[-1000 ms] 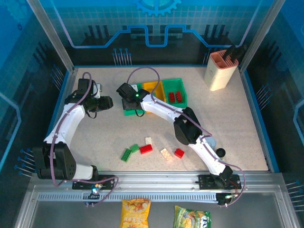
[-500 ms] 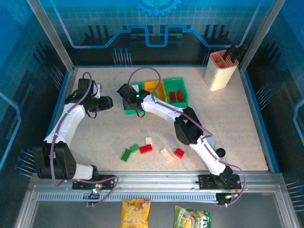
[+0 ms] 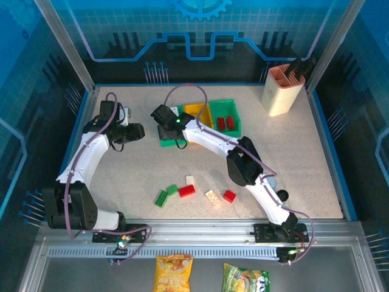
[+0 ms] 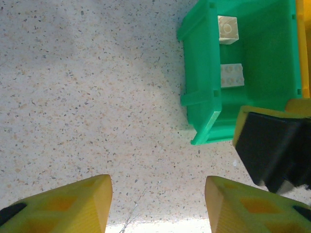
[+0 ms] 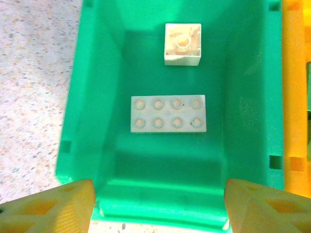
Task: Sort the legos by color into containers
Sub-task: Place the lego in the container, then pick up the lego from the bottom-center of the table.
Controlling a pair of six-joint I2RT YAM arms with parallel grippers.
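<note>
Over the green bin [image 5: 81, 97] with two cream bricks [image 5: 168, 114], right end effector [image 5: 158, 196] gapes empty — left end effector [image 4: 158, 194] too

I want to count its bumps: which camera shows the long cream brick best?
The right wrist view: it looks straight down on the long cream brick in the green bin, all eight studs clear. The left wrist view shows it smaller. In the top external view the right arm covers most of that bin.
</note>
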